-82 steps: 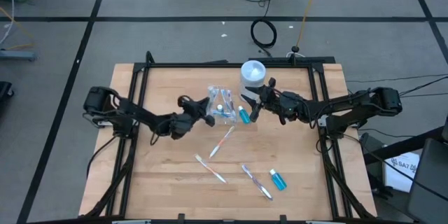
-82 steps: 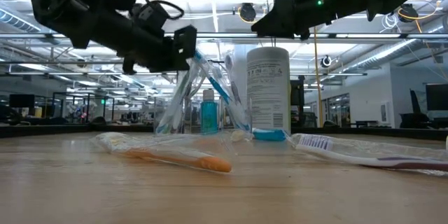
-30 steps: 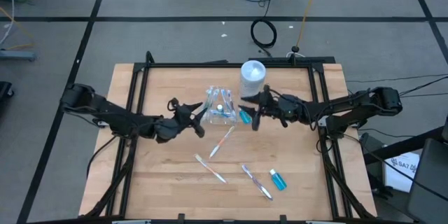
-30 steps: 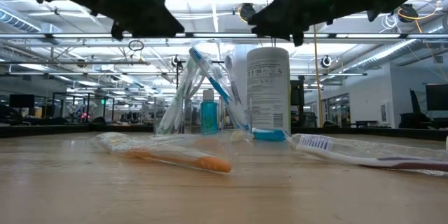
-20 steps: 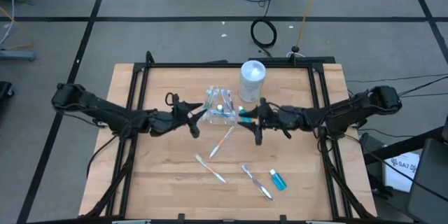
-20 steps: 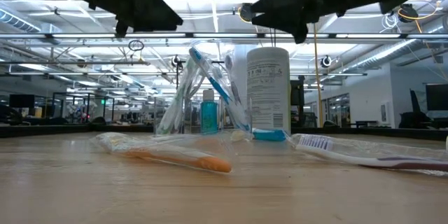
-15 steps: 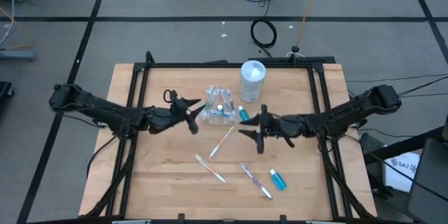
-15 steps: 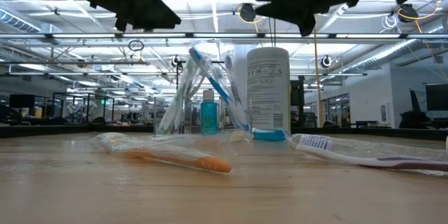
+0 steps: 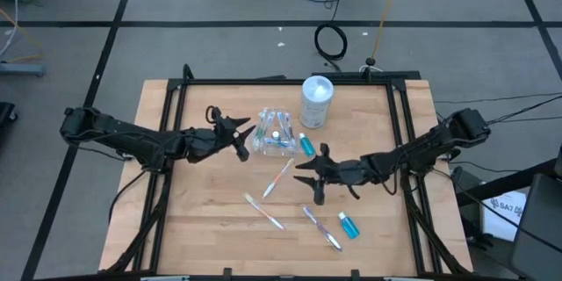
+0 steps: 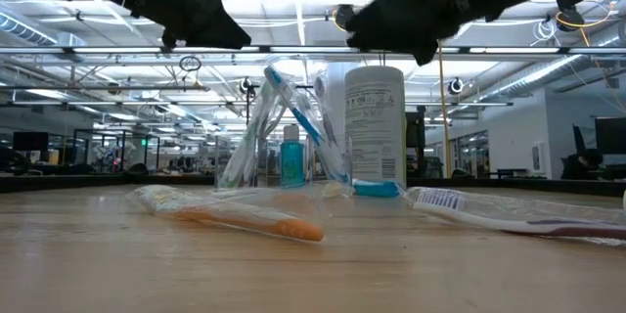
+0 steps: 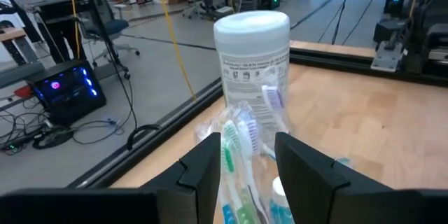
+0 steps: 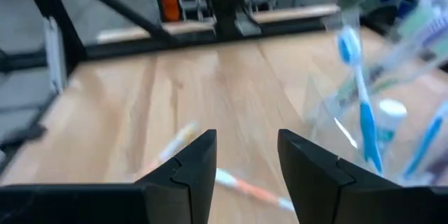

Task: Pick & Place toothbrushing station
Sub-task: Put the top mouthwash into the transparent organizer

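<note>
- I see the clear plastic cup standing upright near the middle of the table, toward its far side, with several toothbrushes leaning inside it and a small blue tube among them.
- Just beside the cup on its right lies another blue tube, and the white canister stands behind that, close to the far edge.
- Nearer to me, loose brushes lie flat on the wood: an orange-and-white toothbrush just in front of the cup, a second wrapped toothbrush further forward, and a third toothbrush next to a third blue tube.
- My left gripper hangs above the table just left of the cup, fingers spread, nothing between them; its wrist view looks straight at the brushes and the canister.
- My right gripper hovers right of the orange-and-white toothbrush, well in front of the cup, fingers apart and empty.
</note>
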Controlling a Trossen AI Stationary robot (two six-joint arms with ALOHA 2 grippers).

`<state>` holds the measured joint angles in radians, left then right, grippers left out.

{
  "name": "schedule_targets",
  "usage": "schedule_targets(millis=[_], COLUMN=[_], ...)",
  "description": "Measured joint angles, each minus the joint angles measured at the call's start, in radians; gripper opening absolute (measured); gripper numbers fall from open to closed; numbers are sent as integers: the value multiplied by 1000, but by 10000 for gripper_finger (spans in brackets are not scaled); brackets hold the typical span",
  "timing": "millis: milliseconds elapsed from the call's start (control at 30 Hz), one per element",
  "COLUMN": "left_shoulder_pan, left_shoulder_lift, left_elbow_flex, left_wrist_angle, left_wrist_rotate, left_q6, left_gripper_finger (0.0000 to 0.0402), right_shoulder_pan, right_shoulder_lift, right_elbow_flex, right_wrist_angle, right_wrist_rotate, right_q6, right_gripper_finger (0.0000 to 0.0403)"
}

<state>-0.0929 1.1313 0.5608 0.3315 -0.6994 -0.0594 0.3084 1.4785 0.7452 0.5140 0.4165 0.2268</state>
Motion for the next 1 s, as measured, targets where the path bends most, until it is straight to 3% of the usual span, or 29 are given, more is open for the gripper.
schedule_targets(millis=[67, 200, 433, 633, 833, 1000], left_shoulder_pan=[0, -1, -1, -1, 4, 6], left_shoulder_lift=[0, 0, 0, 0, 1, 1], left_elbow_flex=[0, 0, 0, 0, 0, 0], left_wrist_angle=[-8, -27, -42, -44, -43, -45], left_wrist_rotate=[0, 2, 45, 46, 46, 47], left_q6=[0, -3, -31, -51, -50, -54], left_gripper_finger=[143, 143, 143, 143, 143, 143], right_shoulder_pan=[-7, -27, -136, -234, -277, -300], right_shoulder_lift=[5, 5, 5, 43, 170, 260], right_elbow_flex=[0, 0, -3, -66, -103, -102], right_wrist_angle=[-52, -201, -363, -362, -174, -32], right_wrist_rotate=[8, 129, 186, 183, 144, 35], right_q6=[-7, -13, 113, 193, 181, 176], right_gripper_finger=[143, 149, 200, 241, 239, 236])
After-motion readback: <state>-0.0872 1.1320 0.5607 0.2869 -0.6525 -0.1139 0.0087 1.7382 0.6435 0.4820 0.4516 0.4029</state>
